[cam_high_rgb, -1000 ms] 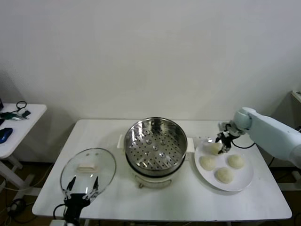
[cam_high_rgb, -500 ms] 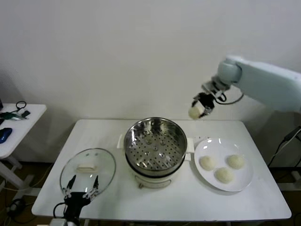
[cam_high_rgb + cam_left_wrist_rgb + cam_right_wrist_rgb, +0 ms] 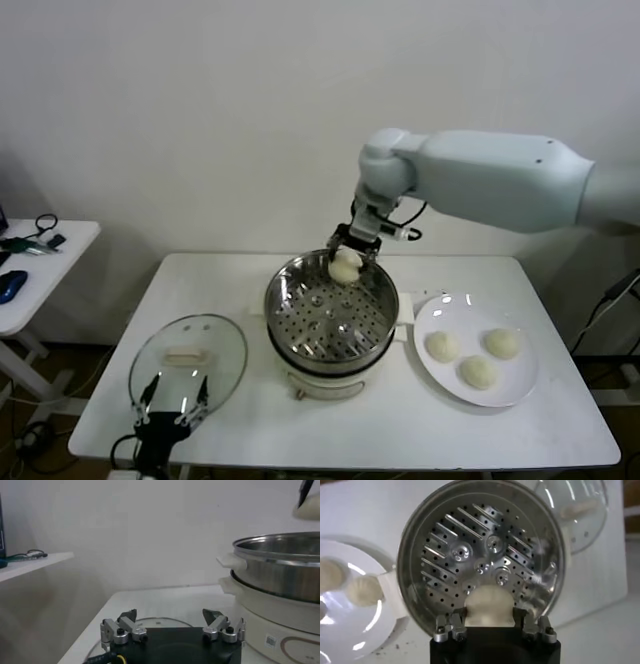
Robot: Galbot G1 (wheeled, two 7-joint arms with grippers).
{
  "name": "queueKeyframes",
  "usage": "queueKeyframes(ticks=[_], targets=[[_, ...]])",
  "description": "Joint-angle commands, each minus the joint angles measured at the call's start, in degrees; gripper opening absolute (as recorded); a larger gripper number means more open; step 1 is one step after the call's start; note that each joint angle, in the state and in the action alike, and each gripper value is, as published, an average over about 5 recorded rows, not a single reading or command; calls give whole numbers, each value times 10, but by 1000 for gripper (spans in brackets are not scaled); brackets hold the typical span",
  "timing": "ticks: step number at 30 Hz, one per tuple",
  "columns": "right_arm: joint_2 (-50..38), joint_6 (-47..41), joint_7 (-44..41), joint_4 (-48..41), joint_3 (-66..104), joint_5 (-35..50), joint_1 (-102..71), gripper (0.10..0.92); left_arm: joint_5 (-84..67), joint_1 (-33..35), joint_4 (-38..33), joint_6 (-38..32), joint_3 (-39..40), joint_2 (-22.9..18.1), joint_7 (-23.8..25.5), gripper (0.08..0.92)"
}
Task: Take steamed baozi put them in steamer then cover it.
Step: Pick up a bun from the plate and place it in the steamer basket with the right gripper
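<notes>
Right end effector carried baozi over steamer.

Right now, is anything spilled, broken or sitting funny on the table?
Nothing stands out. The right gripper holds one baozi over the steamer, whose basket has nothing in it. Three buns sit on the white plate. The glass cover lies flat on the table, with the open left gripper by it.

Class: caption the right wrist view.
Right gripper holds a cream-white bun above the empty shiny perforated steel steamer.
</notes>
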Motion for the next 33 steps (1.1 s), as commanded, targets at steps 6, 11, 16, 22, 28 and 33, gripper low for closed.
queueKeyframes(ticks=[6,11,16,22,28,33], targets=[[61,46,43,-118,24,-135,-118,628,4,7,1,-10,0,0,-5,823],[67,47,42,-138,27,-134,-125,628,4,7,2,-12,-2,1,-7,823],[70,48,61,-151,31,-134,-129,644,6,5,4,-13,-2,1,-8,823],[57,50,42,-126,32,-47,-83,784,8,6,2,-13,-3,1,-8,823],[7,32,-32,-83,-23,166,65,822,11,7,0,-14,-2,1,-8,823],[-78,-74,-99,-79,-90,393,154,823,13,7,-1,-16,0,1,-8,823]])
